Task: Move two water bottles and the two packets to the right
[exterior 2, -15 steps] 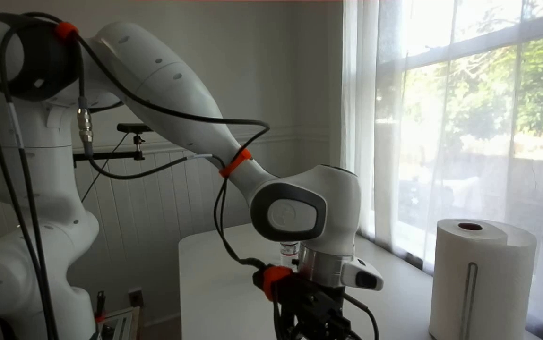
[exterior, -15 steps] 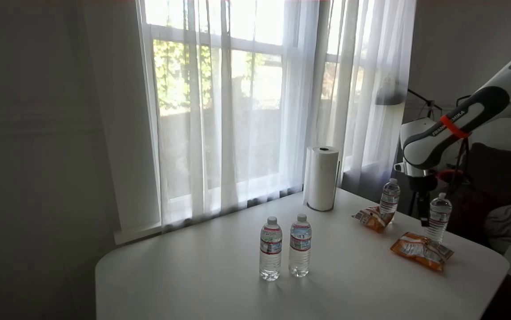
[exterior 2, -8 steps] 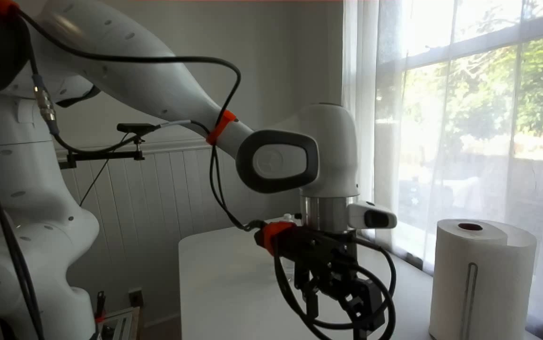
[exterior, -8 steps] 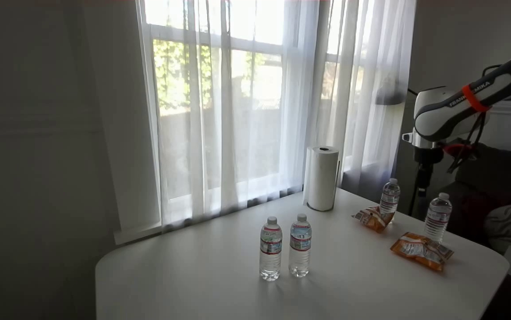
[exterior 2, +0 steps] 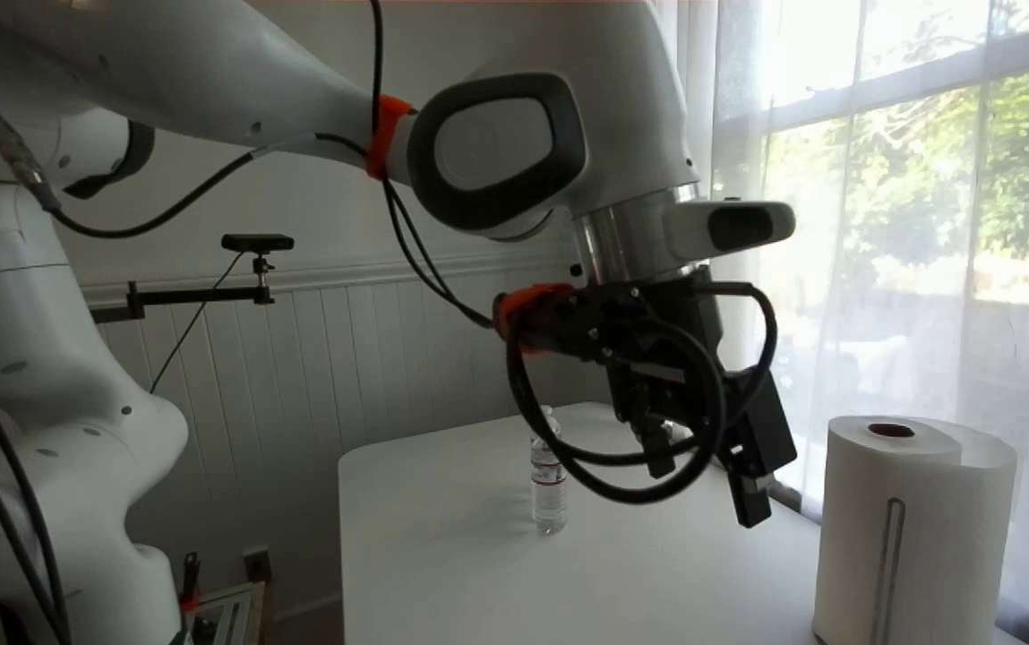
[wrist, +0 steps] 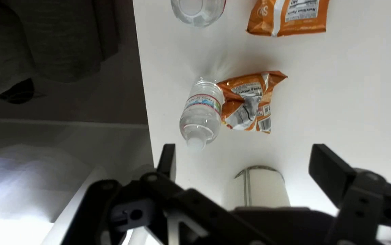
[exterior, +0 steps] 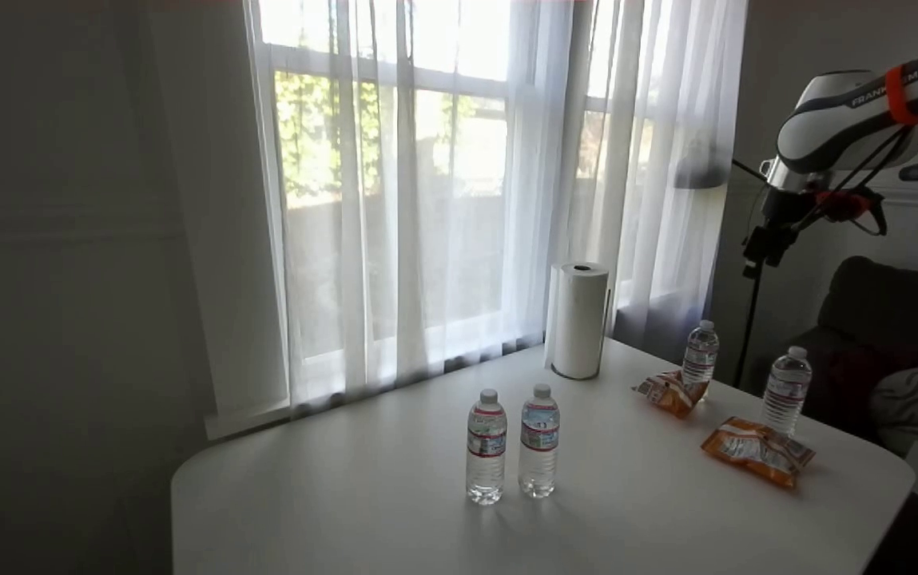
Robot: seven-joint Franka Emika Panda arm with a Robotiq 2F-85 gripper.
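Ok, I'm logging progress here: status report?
End effector open, holding nothing. Two packets on the table, beside two upright water bottles. Paper-towel roll stands nearby, possible obstacle.

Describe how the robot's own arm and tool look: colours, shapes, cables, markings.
The arm is whitish grey, with smooth, rounded segments and dark trim. Lettering, part hidden by an orange-red band, shows FRANK and MIKA. Black cables run along the arm. A silver metal collar leads to the tool, which is black and angular, with two blocky fingers.
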